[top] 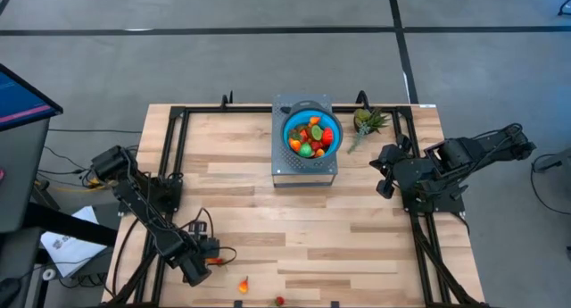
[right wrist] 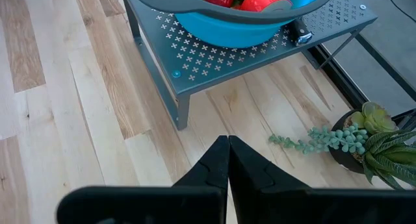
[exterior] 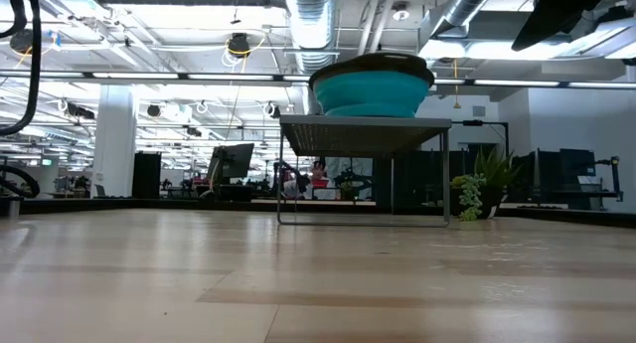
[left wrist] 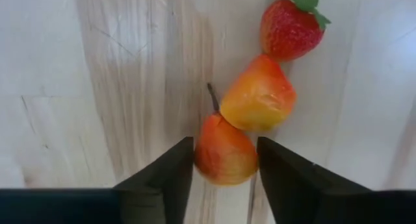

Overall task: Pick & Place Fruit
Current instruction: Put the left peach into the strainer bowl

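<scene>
While the left arm reaches to the near edge of the table (top: pixel 294 228), its left tool (left wrist: pixel 224 162) stands half open, one dark finger on each side of an orange-red pear (left wrist: pixel 224 152) with a thin brown stem; the fingers (left wrist: pixel 166 175) sit at the pear's flanks, though firm contact cannot be confirmed from the wrist view.

Loose fruit, near table edge: five pieces.
- One pear, between the fingers.
- One orange-yellow fruit (left wrist: pixel 259 94), touching the pear's upper side.
- One strawberry (left wrist: pixel 289 28), red with a green cap, touching the orange-yellow fruit.
In the high view two more pieces show beside the tool, one orange (top: pixel 243 287) and one red (top: pixel 279 300), and an orange-red patch shows right at the tool; the pear is probably hidden under the tool.

Right tool (right wrist: pixel 227 160): one, fully closed, fingers pressed together, holding nothing, hanging above the table's right side near the stand.

Blue bowl (top: pixel 311 134): one, heaped with red, orange and green fruit; count not readable. It rests on one grey perforated stand (right wrist: pixel 260 52) at the table's far middle.

Potted plants: one spiky green plant (top: pixel 367 121) just right of the stand, with a trailing pale-green sprig (right wrist: pixel 322 138) lying on the table beside it.

Monitor (top: pixel 20 98): one, off the table's left.
</scene>
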You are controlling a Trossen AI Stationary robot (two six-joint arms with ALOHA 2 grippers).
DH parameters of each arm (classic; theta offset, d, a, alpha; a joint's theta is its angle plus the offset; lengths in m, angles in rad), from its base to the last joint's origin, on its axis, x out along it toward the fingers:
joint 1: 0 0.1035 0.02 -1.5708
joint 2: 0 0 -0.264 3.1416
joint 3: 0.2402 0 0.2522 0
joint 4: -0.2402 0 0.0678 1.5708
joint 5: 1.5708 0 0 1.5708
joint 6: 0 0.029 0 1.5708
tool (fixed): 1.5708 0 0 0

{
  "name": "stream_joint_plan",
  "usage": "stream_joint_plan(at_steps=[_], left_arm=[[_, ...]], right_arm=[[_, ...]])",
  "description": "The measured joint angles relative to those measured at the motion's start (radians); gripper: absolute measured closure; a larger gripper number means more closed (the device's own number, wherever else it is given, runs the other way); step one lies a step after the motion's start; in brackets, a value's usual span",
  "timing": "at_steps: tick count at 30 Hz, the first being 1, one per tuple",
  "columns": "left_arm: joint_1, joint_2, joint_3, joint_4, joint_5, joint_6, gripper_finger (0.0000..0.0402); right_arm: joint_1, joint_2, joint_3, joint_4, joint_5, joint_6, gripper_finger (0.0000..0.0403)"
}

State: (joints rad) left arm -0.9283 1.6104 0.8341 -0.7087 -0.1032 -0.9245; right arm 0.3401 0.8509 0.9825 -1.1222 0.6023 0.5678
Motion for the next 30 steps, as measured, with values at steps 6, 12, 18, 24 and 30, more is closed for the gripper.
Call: stream_joint_plan(at_steps=[6,12,18,24,30], left_arm=[[0.0,0.0,0.0,0.008,0.0,-0.028,0.0274],[0.0,0.0,0.0,0.011,0.0,-0.074,0.0274],[0.0,0.0,0.0,0.011,0.0,-0.079,0.0273],[0.0,0.0,0.0,0.011,0.0,-0.079,0.0276],[0.0,0.0,0.0,0.011,0.0,-0.079,0.0275]], right_arm=[[0.0,0.0,0.0,0.0,0.0,0.0,0.0403],[0.0,0.0,0.0,0.0,0.0,0.0,0.0403],[0.0,0.0,0.0,0.0,0.0,0.0,0.0403],[0.0,0.0,0.0,0.0,0.0,-0.001,0.0403],[0.0,0.0,0.0,0.0,0.0,-0.002,0.0403]])
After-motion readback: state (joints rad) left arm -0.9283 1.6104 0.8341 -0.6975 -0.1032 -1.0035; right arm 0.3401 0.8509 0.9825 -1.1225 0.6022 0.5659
